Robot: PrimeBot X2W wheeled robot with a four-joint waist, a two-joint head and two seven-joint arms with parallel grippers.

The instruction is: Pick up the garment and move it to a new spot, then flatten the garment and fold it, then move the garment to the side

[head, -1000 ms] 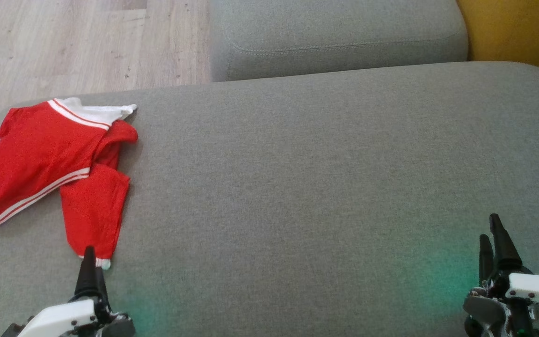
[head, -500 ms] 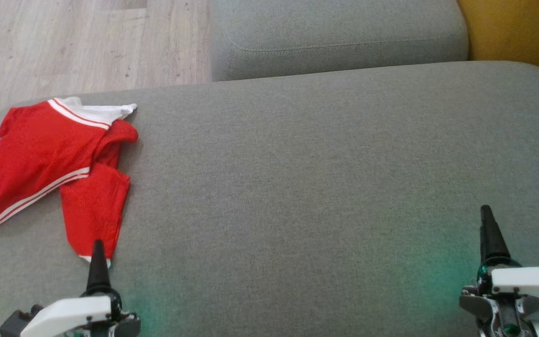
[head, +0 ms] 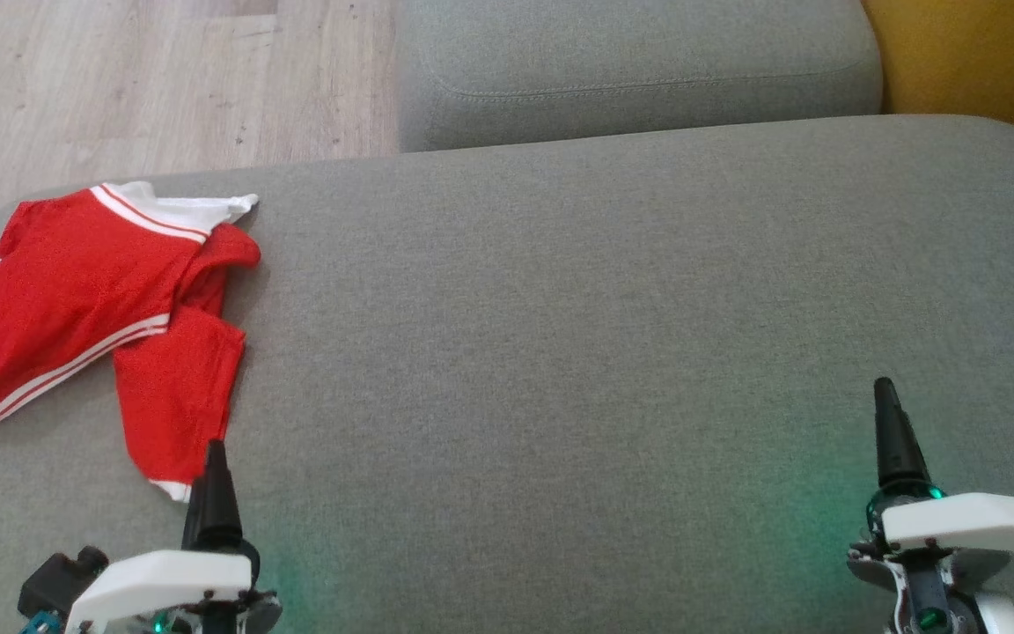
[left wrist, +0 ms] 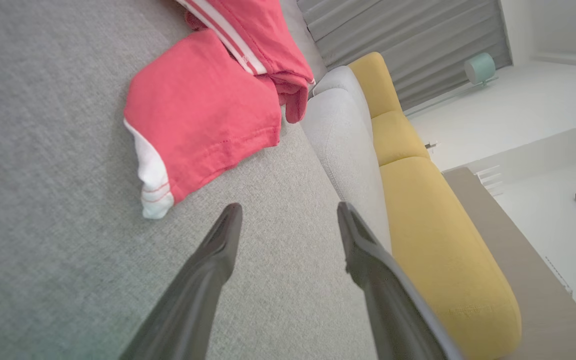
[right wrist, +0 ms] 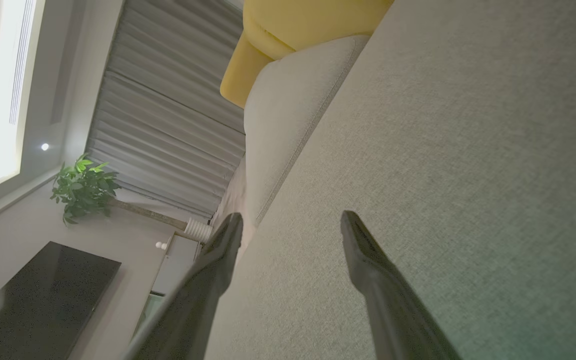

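A crumpled red garment (head: 84,291) with white stripes and white trim lies at the left end of the grey sofa seat (head: 577,335). Its nearest sleeve, with a white cuff, reaches toward my left gripper (head: 212,493), which hovers just below it, low at the left. In the left wrist view the garment (left wrist: 203,105) lies up and to the left of the open left gripper (left wrist: 288,212), whose fingers hold nothing. My right gripper (head: 890,431) stands at the lower right over bare cushion. The right wrist view shows that right gripper (right wrist: 290,220) open and empty.
Behind the seat sits a second grey cushion (head: 639,70), with wooden floor (head: 137,79) to its left and a yellow cushion (head: 973,62) at the far right. The seat's rounded left edge lies just beyond the garment.
Both grippers have turned about their wrists and drifted inward: the left one to the right, past the sleeve's cuff, and the right one to the left and upward. The garment has not moved.
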